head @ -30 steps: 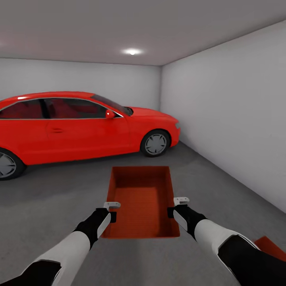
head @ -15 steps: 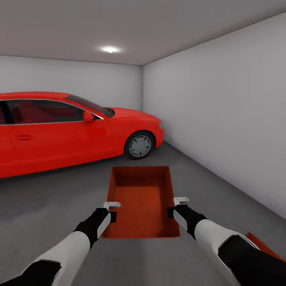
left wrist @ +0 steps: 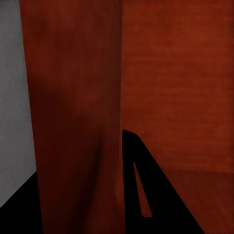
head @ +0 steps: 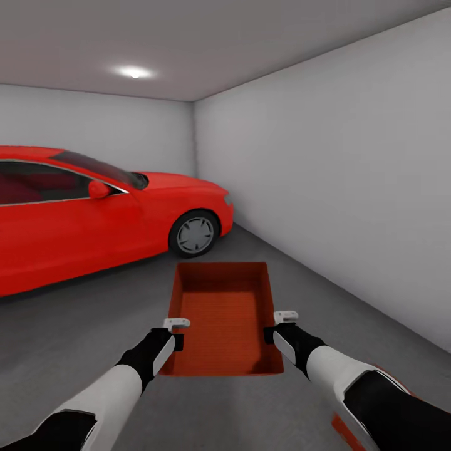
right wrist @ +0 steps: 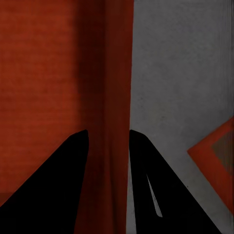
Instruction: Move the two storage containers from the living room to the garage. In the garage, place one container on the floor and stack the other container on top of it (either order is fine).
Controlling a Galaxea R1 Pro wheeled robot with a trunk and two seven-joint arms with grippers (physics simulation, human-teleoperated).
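Note:
I hold a red-orange lidless storage container (head: pixel 222 316) level in front of me, above the dark grey floor (head: pixel 75 326) of the garage. My left gripper (head: pixel 177 335) is shut on its left wall, which stands between the black fingers (left wrist: pixel 151 195) in the left wrist view. My right gripper (head: pixel 275 327) is shut on its right wall (right wrist: pixel 107 97). The other storage container (right wrist: pixel 217 156) lies on the floor below my right arm, and a red strip of it (head: pixel 343 431) peeks out beside that arm.
A red coupe car (head: pixel 94 213) stands at the left, nose toward the far corner. A plain white wall (head: pixel 326 175) runs along the right side. Open floor lies between the car and that wall. A ceiling light (head: pixel 133 72) glows above.
The whole view has swung to the right: the car and corner sit further left in the picture. The held container keeps its place between both grippers. The floor container shows further left in the picture.

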